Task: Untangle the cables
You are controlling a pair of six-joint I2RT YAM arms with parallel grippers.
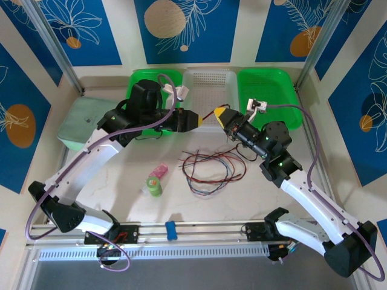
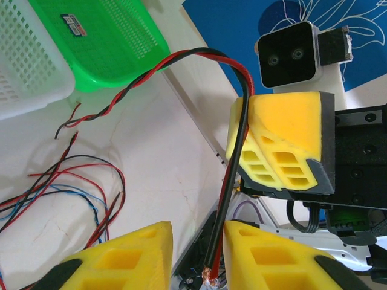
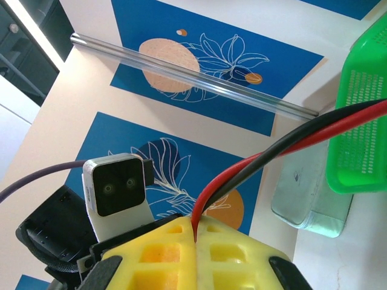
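The cables [image 1: 208,169] lie as a loose tangle of thin black, red and blue strands mid-table, also in the left wrist view [image 2: 72,187]. One thicker red-and-black twin cable [image 2: 233,181] is lifted off the pile. My right gripper [image 3: 196,225] is shut on it, and the cable [image 3: 284,145] rises out between the pressed pads. My left gripper [image 2: 198,232] faces the right one [image 1: 221,116] closely. Its jaws stand apart, with the cable's bare copper end resting against the right finger, not pinched. From above, the left gripper [image 1: 201,119] sits just left of the right one.
Along the back stand a green basket [image 1: 172,75], a white basket [image 1: 208,84] and another green basket [image 1: 284,90]. A pale green pad [image 1: 78,121] lies at back left. A pink block [image 1: 159,171] and a green tape roll [image 1: 155,185] sit left of the tangle.
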